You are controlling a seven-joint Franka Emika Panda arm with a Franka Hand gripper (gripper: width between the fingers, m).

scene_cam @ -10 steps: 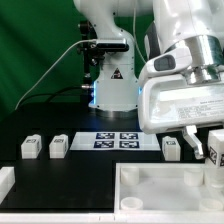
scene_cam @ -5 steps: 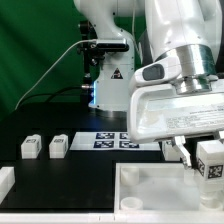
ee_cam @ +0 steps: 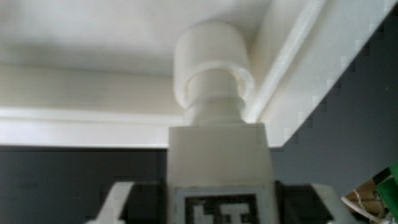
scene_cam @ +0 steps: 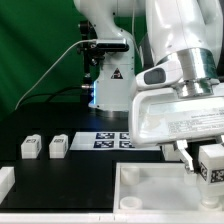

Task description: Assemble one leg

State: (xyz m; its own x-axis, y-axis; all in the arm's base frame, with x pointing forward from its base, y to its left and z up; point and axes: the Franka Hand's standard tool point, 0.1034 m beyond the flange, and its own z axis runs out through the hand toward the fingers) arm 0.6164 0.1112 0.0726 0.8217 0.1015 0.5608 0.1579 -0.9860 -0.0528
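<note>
We count four legs, one leg (scene_cam: 213,166) pinched by gripper (scene_cam: 206,158) above one panel (scene_cam: 160,195), two legs (scene_cam: 31,147) (scene_cam: 59,146) side by side on table (scene_cam: 90,175), one more leg behind gripper.

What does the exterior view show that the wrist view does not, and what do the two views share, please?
Only the exterior view shows the three loose legs lying on the dark table, the marker board beside them, and the claw seen from outside. Only the wrist view shows the round peg end of the held leg up close, seen against the panel's raised rim. Both views show the held leg, gripped in the claw with its tag visible, and the white panel.
</note>
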